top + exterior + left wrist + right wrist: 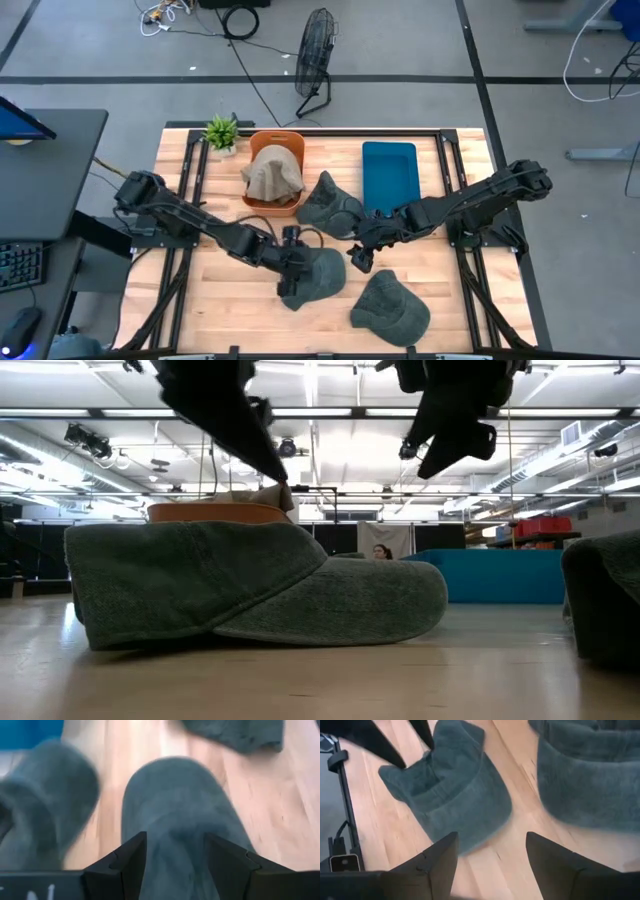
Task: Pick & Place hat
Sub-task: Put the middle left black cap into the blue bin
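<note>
Left claw (291,262) open, hovering above a green hat (318,275); right claw (358,252) open, hovering just beside it.

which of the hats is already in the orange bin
The tan hat, the only light-coloured one, sits in the orange bin. The three grey-green hats lie on the wooden table.

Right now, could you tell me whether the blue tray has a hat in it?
No, in the high view the blue tray lies bare, while a beige hat sits in the orange basket.
</note>
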Controlling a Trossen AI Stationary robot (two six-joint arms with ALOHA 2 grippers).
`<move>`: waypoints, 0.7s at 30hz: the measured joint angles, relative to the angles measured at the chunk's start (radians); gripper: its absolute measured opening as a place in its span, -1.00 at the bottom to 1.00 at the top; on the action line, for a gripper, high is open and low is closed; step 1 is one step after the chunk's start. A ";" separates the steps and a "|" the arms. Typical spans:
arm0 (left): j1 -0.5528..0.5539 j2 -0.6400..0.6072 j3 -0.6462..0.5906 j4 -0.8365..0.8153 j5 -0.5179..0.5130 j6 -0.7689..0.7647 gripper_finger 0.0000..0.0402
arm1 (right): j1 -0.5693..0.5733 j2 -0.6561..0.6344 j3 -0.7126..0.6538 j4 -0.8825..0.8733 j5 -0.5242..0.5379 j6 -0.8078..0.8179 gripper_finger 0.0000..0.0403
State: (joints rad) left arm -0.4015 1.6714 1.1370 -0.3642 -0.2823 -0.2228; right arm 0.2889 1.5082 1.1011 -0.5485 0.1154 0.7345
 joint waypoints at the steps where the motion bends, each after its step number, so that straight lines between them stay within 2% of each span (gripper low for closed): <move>1: 0.000 0.018 0.000 0.042 0.002 0.028 -0.01 | 0.001 0.000 0.000 -0.008 0.000 0.003 0.17; 5: 0.007 0.084 0.001 0.109 0.016 0.108 -0.01 | 0.003 -0.001 0.000 -0.024 -0.004 0.019 0.17; 17: 0.013 0.209 0.001 0.118 0.021 0.130 -0.02 | 0.031 -0.001 0.000 -0.050 -0.031 0.080 0.17; 21: 0.017 0.231 0.002 0.122 0.018 0.099 -0.18 | 0.032 -0.001 0.000 -0.058 -0.031 0.116 0.17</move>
State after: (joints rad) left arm -0.3844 1.9022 1.1385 -0.2424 -0.2642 -0.1241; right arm 0.3206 1.5074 1.1011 -0.6062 0.0845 0.8501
